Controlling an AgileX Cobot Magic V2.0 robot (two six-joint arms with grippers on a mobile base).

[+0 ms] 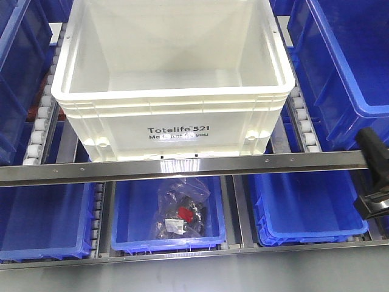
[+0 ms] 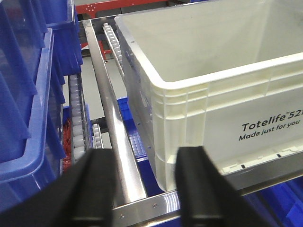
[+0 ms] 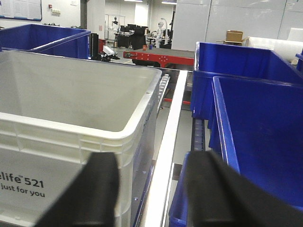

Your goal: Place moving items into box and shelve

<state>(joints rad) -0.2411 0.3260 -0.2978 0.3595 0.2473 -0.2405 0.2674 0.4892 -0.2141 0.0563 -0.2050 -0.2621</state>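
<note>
Totelife box (image 1: 173,91) sits on the roller shelf between the blue bins (image 1: 346,61), its front wall just behind the steel rail (image 1: 182,165), which I judge keeps it from rolling forward; from here its inside looks bare, and I can't spot any plush toys. My left gripper (image 2: 144,182) hangs off the box's front left corner, fingers apart with nothing between them. My right gripper (image 3: 151,189) sits at the front right corner, likewise spread and empty, both level and facing the shelf.
</note>
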